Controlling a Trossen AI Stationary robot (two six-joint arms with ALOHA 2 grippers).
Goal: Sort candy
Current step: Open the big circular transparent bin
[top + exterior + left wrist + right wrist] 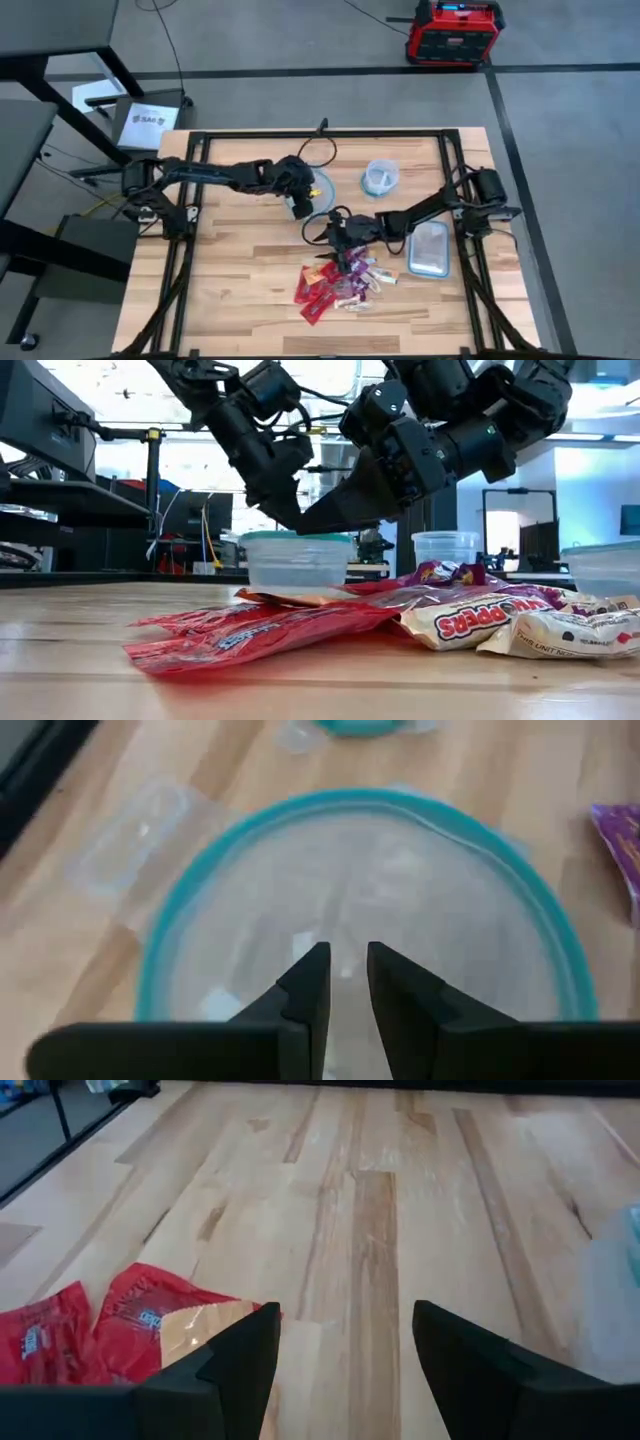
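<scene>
left gripper (347, 982) over bowl (365, 900), right gripper (345, 1345) spread above candy (340, 282)

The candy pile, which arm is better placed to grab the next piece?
Probably right: the right gripper hangs open by the candy, while the left gripper is over a bowl.

Left arm extends toward table centre; left gripper (347, 982) points down, fingers narrowly parted. Right arm reaches toward nine o'clock; right gripper (346, 1342) fingers spread wide.
</scene>
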